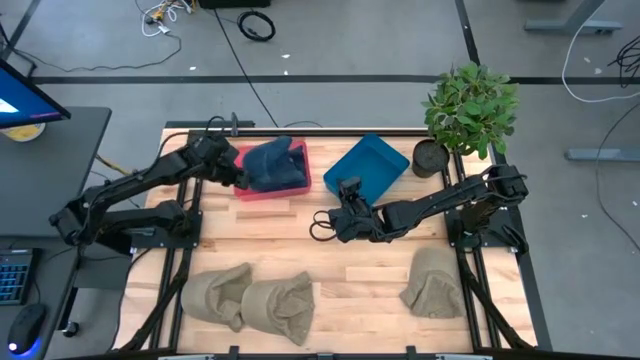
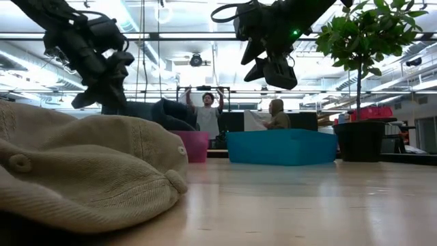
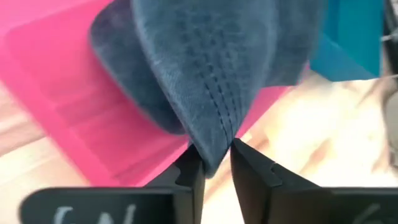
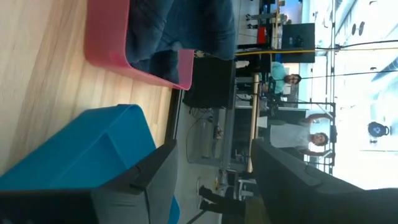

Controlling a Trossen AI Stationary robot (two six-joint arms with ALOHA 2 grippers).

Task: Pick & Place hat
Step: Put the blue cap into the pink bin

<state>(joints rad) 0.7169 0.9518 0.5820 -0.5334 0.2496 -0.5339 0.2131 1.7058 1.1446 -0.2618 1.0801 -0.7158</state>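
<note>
The left hand (image 3: 211, 163) pinches the navy hat (image 1: 272, 163) over the pink bin (image 1: 272, 190) at the desk's far left; the right hand (image 1: 338, 226) hovers mid-desk, fingers wide and empty, beside the blue bin (image 1: 368, 165)

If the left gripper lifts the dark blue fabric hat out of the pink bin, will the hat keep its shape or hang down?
The dark blue fabric hat will probably hang limp: it already folds where the left gripper pinches it. It looks light, since that thin pinch holds it. The stitched cloth may slip over the pink bin.
</note>
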